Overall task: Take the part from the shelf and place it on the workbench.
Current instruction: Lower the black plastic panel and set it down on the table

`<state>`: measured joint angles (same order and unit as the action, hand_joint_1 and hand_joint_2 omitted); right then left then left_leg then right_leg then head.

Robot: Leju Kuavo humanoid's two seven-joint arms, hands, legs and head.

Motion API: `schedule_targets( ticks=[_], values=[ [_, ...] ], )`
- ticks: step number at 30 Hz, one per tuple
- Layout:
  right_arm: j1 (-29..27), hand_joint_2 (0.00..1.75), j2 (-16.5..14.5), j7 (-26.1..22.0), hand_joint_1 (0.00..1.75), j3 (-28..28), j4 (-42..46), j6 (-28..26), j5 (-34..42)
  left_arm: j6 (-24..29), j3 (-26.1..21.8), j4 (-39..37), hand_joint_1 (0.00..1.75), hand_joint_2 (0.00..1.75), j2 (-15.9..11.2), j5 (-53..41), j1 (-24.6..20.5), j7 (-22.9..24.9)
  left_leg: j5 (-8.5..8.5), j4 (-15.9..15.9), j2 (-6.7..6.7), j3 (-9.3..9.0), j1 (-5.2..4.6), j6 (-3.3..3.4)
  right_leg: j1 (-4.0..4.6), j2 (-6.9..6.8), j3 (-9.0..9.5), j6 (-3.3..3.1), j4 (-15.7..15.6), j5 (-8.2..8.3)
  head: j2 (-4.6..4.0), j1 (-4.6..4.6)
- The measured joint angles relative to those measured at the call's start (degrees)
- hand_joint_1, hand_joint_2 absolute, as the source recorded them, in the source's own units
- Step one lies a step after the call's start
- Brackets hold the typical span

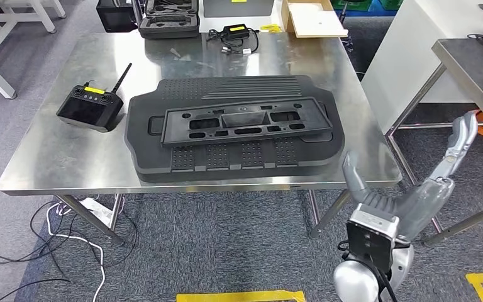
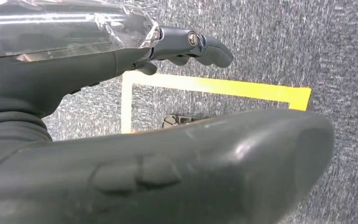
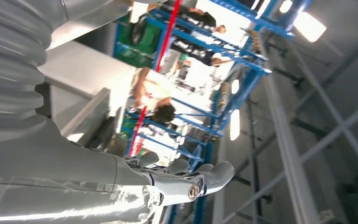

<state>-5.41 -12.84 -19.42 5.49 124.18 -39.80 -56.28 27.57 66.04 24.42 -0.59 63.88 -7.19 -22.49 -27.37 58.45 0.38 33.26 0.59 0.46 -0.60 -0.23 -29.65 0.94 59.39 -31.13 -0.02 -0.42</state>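
Part (image 1: 245, 123) lies flat on black tray (image 1: 233, 160), mid counter (image 1: 50, 157). Right hand (image 1: 409, 195) at 4 o'clock, released, holding nothing; left hand (image 2: 186, 44) likewise. Pull arm back w/o clipping edge.

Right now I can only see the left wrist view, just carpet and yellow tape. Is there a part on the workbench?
Observer: Yes. In the head view a black frame-shaped part lies on a bigger black moulded panel on the steel workbench.
Operator: Is the right hand holding something?
Observer: No. The right hand is off the bench's near right corner, fingers apart, holding nothing.
Operator: Anything else on the bench?
Observer: A black remote controller with an antenna sits near the left side of the bench.
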Motion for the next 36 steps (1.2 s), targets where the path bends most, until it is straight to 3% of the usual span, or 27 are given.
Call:
schedule_targets(
  ticks=[3,5,6,8,10,11,12,14,16,19,20,22,24,25,26,27,30,31,34,36],
  values=[
    [-0.6,1.75,0.2,1.3,0.0,0.9,-0.4,0.0,0.0,0.0,0.2,0.0,0.0,0.0,0.0,0.3,0.0,0.0,0.64,0.1,0.02,0.45,-0.05,-1.03,0.3,0.15,0.34,-0.53,-1.9,0.51,0.0,0.0],
    [-0.9,1.75,0.3,1.9,0.0,1.3,-0.8,0.0,0.0,0.0,0.3,0.0,0.0,0.0,0.0,0.6,0.0,0.0,-0.44,1.2,-0.08,0.9,0.02,-1.66,0.06,-0.02,0.01,-1.18,-2.2,1.27,0.0,-0.05],
    [-1.0,1.75,0.4,2.1,0.0,1.5,-1.0,0.0,0.1,0.0,0.3,0.0,0.0,0.0,0.0,0.7,0.1,0.0,-2.03,3.1,-0.13,1.6,0.03,-1.91,-0.1,-0.13,-0.28,-1.55,-2.4,1.69,0.0,-0.23],
    [-1.1,1.75,0.4,2.2,0.0,1.9,-1.6,0.0,0.3,0.0,0.4,0.0,0.0,0.0,0.0,1.2,0.1,0.0,-6.61,9.8,-0.17,4.04,0.11,-2.31,-0.11,-0.32,-1.19,-2.02,-2.3,2.25,0.0,-0.64],
    [-1.2,1.75,0.4,2.2,0.0,2.3,-2.6,0.0,0.7,0.0,0.4,-0.1,0.0,0.0,0.0,1.6,0.2,-0.1,-9.23,15.5,-0.16,5.63,0.14,-2.55,-0.05,-0.42,-2.21,-2.08,-1.8,2.66,0.0,-0.79],
    [-1.2,1.75,0.4,2.3,0.0,2.5,-3.1,0.0,0.8,0.0,0.4,-0.1,0.0,0.0,0.0,1.8,0.3,-0.2,-8.98,15.5,-0.16,5.01,0.15,-2.57,-0.05,-0.43,-2.69,-2.03,-1.6,2.82,0.0,-0.8],
    [-1.2,1.75,0.4,2.4,0.0,2.7,-3.6,0.0,1.0,0.0,0.4,-0.1,0.0,0.0,0.0,2.0,0.3,-0.3,-7.82,13.4,-0.15,3.32,0.18,-2.52,-0.07,-0.43,-3.08,-1.94,-1.3,2.94,0.0,-0.8],
    [-1.2,1.75,0.4,2.7,0.0,3.2,-4.6,0.0,1.1,0.0,0.4,-0.2,0.0,0.0,0.0,2.4,0.3,-0.5,-4.98,5.4,-0.17,-1.52,0.23,-2.25,0.0,-0.43,-3.75,-1.65,-0.6,3.12,0.0,-0.82],
    [-1.2,1.75,0.4,2.8,0.0,3.5,-5.3,0.0,1.2,0.0,0.4,-0.2,0.0,0.0,0.0,2.6,0.3,-0.7,-3.76,0.6,-0.23,-3.75,0.09,-1.73,0.14,-0.45,-4.32,-1.1,-0.1,3.34,0.0,-0.78],
    [-1.2,1.75,0.4,3.0,0.0,4.0,-6.2,0.0,1.3,0.0,0.4,-0.2,0.0,0.0,0.0,2.7,0.5,-0.8,-3.08,0.1,-0.15,-3.21,-0.04,-0.56,0.09,-0.41,-4.71,-0.02,0.1,3.74,0.0,-0.74],
    [-1.2,1.75,0.4,3.2,0.0,4.1,-6.4,0.0,1.3,0.0,0.4,-0.2,0.0,0.0,0.0,2.7,0.5,-0.8,-2.68,-0.1,-0.06,-2.98,0.03,-0.03,0.03,-0.33,-4.99,0.29,0.6,3.09,0.0,-0.66],
    [-1.2,1.75,0.5,3.4,0.0,4.4,-6.8,0.0,1.4,0.1,0.4,-0.3,0.0,0.0,-0.1,2.8,0.4,-0.8,-1.86,-0.3,0.11,-2.22,0.17,0.87,-0.15,-0.16,-6.64,0.79,4.7,-0.47,0.0,-0.39],
    [-1.2,1.75,0.6,3.8,0.0,4.7,-7.2,0.0,1.5,0.1,0.4,-0.3,0.0,0.0,-0.1,2.9,0.4,-0.9,-1.22,-0.2,0.13,-1.23,0.08,1.16,-0.25,-0.09,-9.08,1.17,11.8,-4.82,0.0,-0.17],
    [-1.3,1.75,0.7,4.0,0.0,4.8,-7.5,0.0,1.5,0.1,0.4,-0.3,0.0,0.0,-0.1,3.0,0.5,-1.0,-0.92,-0.2,0.14,-0.75,0.04,1.14,-0.29,-0.08,-9.64,1.3,14.3,-5.94,0.0,-0.14],
    [-1.3,1.75,0.8,4.3,0.0,5.1,-7.8,0.0,1.5,0.1,0.4,-0.3,0.0,0.0,-0.1,3.1,0.5,-1.0,-0.65,-0.1,0.15,-0.32,0.02,1.07,-0.3,-0.08,-9.28,1.35,15.0,-5.99,0.0,-0.13],
    [-1.3,1.75,0.8,4.7,0.0,5.3,-8.1,0.0,1.4,0.1,0.4,-0.3,0.0,0.0,-0.1,3.3,0.6,-1.1,-0.41,0.0,0.15,0.04,0.03,0.96,-0.32,-0.09,-7.7,1.3,13.3,-4.97,0.0,-0.09],
    [-1.3,1.75,1.2,6.7,0.0,5.8,-8.8,0.0,0.6,0.1,0.5,-0.3,0.0,0.0,-0.1,3.5,0.6,-1.3,0.15,0.3,0.1,0.7,-0.03,0.33,-0.21,-0.03,-0.49,0.75,1.4,-0.86,0.0,0.02],
    [-1.3,1.75,1.3,7.9,0.0,5.9,-9.0,0.0,0.0,0.1,0.6,-0.3,0.0,0.0,-0.1,3.6,0.6,-1.3,0.36,0.4,0.09,0.88,-0.09,0.01,-0.07,0.02,0.6,0.5,-0.9,-0.37,0.0,0.02],
    [-1.5,1.75,2.3,12.3,0.0,6.5,-9.7,0.0,-2.3,0.1,0.9,-0.3,0.0,0.0,-0.1,4.0,0.6,-1.4,0.96,0.4,0.08,1.19,-0.07,-1.07,0.21,0.14,0.48,-0.44,-1.9,0.28,0.0,0.02],
    [-1.6,1.75,3.1,15.1,0.0,6.8,-10.3,0.0,-3.8,0.1,1.1,-0.3,0.0,0.0,-0.1,4.1,0.6,-1.4,-0.59,2.0,-0.01,1.86,0.02,-1.7,0.0,-0.02,0.04,-1.24,-2.2,1.12,0.0,-0.07]
  ],
)
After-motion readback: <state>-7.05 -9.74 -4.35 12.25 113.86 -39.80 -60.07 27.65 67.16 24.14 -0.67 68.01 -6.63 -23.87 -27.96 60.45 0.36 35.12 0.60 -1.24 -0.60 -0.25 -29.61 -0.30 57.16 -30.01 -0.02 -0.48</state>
